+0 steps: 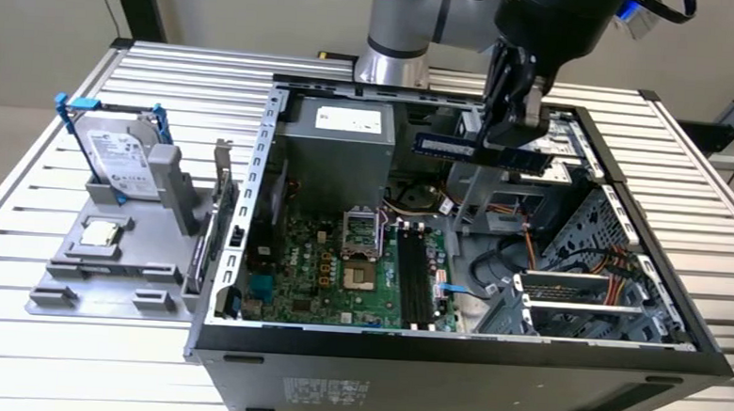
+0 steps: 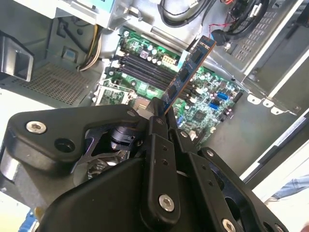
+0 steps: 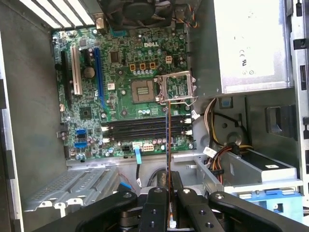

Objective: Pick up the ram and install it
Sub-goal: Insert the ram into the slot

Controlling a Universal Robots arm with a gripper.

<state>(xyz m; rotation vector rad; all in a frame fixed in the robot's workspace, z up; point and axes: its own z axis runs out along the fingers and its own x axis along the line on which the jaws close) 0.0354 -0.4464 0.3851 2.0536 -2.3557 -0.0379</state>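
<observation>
My gripper (image 1: 512,138) is shut on the ram (image 1: 444,145), a long thin dark blue stick held level above the open computer case. In the second wrist view the ram (image 2: 189,70) sticks out from between the fingers (image 2: 155,126) over the green motherboard (image 2: 207,104). The first wrist view has the ram (image 3: 167,140) edge-on, crossing the black memory slots (image 3: 140,129) from above; the gripper (image 3: 168,195) is well clear of them. In the exterior view the slots (image 1: 415,276) lie lower down, nearer the case's front wall.
The open processor socket (image 1: 359,231) lies beside the slots. Power supply (image 1: 345,134), cables and metal drive bays (image 1: 588,302) crowd the case. A grey holder (image 1: 99,276) at the exterior view's left carries a hard drive in a blue frame (image 1: 116,159) and a silver chip (image 1: 99,234).
</observation>
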